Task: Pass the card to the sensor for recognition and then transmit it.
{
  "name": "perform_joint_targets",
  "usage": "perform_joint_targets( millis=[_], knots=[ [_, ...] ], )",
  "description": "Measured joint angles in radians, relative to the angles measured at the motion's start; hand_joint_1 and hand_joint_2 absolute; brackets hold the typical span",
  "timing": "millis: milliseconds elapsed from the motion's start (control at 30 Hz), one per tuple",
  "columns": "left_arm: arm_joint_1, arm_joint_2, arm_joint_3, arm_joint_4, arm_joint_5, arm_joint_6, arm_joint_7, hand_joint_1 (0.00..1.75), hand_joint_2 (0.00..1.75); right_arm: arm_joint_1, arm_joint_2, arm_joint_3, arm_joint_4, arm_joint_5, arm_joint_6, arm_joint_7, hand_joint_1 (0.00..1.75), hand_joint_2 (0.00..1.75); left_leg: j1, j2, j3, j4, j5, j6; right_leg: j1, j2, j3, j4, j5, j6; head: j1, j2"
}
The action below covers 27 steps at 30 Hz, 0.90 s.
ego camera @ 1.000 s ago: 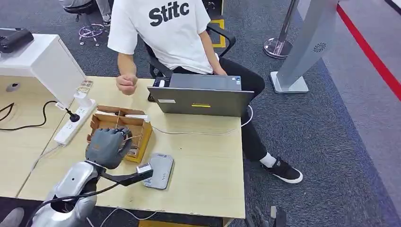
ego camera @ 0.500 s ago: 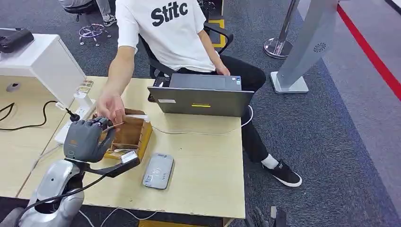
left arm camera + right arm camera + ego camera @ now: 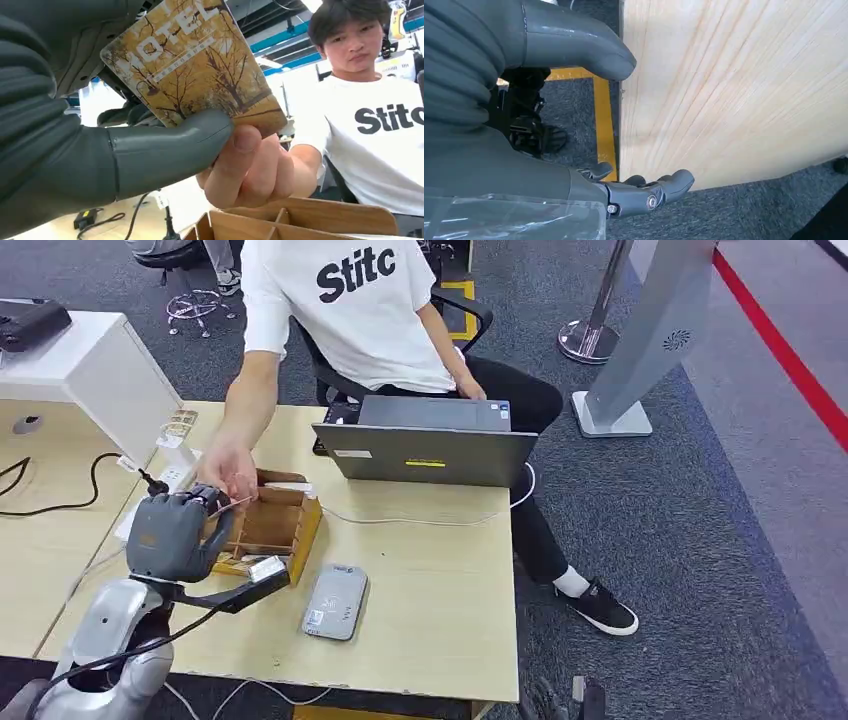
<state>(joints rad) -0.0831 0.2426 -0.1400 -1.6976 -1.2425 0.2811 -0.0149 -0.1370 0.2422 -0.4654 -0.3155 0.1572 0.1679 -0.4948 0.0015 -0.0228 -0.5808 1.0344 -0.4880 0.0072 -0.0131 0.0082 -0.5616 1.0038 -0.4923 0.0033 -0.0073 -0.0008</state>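
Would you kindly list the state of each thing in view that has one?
card: pinched by the left hand, a person's hand also gripping it
right hand: holds nothing, fingers apart
laptop: lid open
sensor: flat on the table, nothing on it

Light wooden table [image 3: 440, 580] with laptop [image 3: 425, 445], grey sensor [image 3: 335, 602], wooden divider box [image 3: 275, 525], power strip [image 3: 170, 483]

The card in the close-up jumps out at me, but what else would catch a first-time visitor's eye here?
The yellow card is gripped at once by the robot's left hand and a person's hand, above a wooden box on the table. Beside the box lies a grey sensor, and behind it stands a laptop in front of the seated person.
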Motion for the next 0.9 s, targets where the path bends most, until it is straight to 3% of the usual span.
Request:
perform_joint_targets(
  millis=[900],
  knots=[
    [0.029, -0.010, 0.000, 0.000, 0.000, -0.003, -0.007, 0.00, 1.75, 0.000, 0.000, 0.000, 0.000, -0.005, 0.011, 0.010, 0.00, 1.75, 0.000, 0.000, 0.000, 0.000, 0.000, 0.000, 0.000, 0.000, 0.000, 0.000, 0.000, 0.000, 0.000, 0.000]
  ],
)
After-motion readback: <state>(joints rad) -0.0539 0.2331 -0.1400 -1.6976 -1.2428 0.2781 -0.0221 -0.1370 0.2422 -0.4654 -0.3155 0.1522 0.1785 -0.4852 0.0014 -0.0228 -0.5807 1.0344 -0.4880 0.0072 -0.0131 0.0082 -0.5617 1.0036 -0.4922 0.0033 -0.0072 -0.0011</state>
